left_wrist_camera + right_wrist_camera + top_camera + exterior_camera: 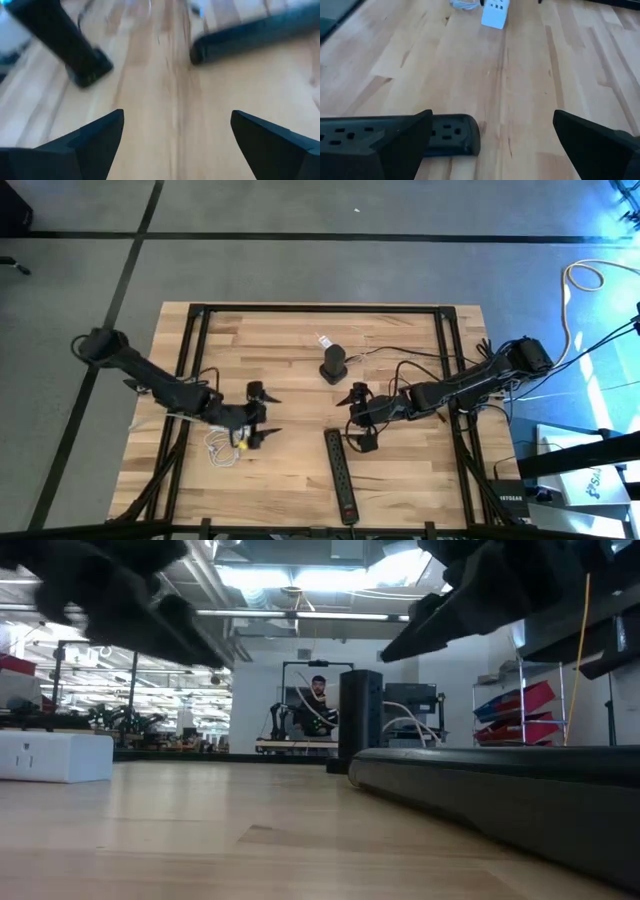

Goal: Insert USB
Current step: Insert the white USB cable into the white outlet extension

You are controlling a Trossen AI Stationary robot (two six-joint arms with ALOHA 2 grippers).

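USB charger block [240, 444], white with its coiled cable, lies at lower left of the high view beside the left gripper [266, 414], fingers spread and empty; the right gripper [355, 418], also spread, hovers above the power strip [340, 475]. Low view: block at left edge. Right wrist view: block far beyond the strip. Nothing is grasped yet; next comes closing on the block.

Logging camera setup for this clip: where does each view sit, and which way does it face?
High: overhead, straight down on the table; both arms show.
Low: table height, facing the room; the power strip up close, arms overhead.
Left wrist: looks past the left gripper and its open fingers.
Right wrist: past the right gripper, open, toward the white charger.
Shared: all four show the power strip.
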